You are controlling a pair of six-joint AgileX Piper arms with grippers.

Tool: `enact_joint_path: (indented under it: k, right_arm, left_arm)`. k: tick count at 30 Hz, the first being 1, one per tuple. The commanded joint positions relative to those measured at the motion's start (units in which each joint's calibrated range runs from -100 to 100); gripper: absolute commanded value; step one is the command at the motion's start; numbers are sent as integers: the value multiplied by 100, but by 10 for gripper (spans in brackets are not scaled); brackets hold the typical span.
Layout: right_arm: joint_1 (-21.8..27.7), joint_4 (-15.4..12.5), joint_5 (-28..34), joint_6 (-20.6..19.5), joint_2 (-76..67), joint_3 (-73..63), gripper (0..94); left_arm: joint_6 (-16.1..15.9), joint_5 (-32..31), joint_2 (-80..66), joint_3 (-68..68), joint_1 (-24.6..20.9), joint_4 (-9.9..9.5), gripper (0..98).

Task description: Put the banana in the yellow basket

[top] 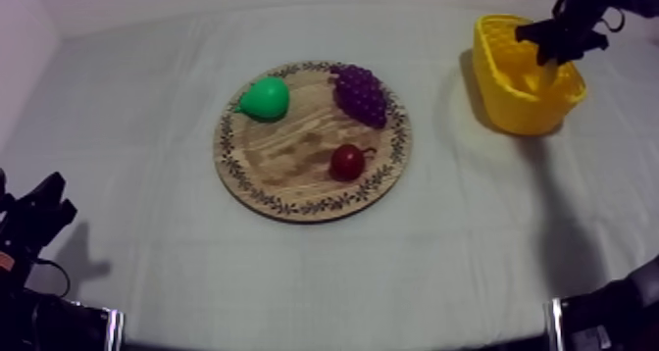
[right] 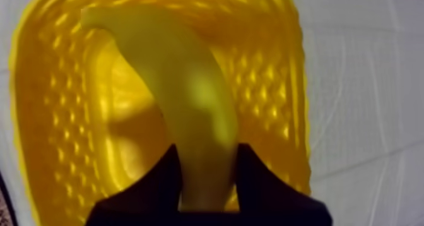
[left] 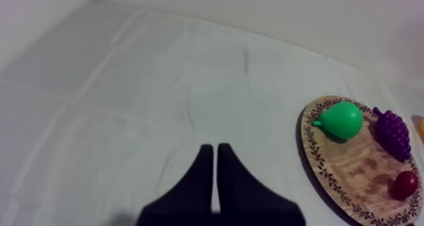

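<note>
My right gripper is opening around the yellow banana, which hangs over the open yellow basket. From above, the right gripper hovers over the basket at the table's far right. The round wooden board lies mid-table with a green pear, purple grapes and a small red fruit on it. My left gripper rests low at the left, and its fingers lie together as a narrow wedge.
Grey-white cloth covers the table. Beyond my left gripper the board lies off to the side with the pear, grapes and red fruit. Open cloth lies between board and basket.
</note>
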Motion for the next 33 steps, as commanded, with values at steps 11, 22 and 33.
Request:
enact_joint_path:
  k: [11,22,33]
  right_arm:
    - [83,-231,-142,352,-164,-41,421]
    - [-4,-574,-623,685,-2926,1243,31]
    - [-56,-964,-2089,1033,-6313,3740,6]
  left_arm:
    - [-1,2,0,1,2,0,0]
    - [2,2,0,1,2,0,0]
    - [-1,2,0,1,2,0,0]
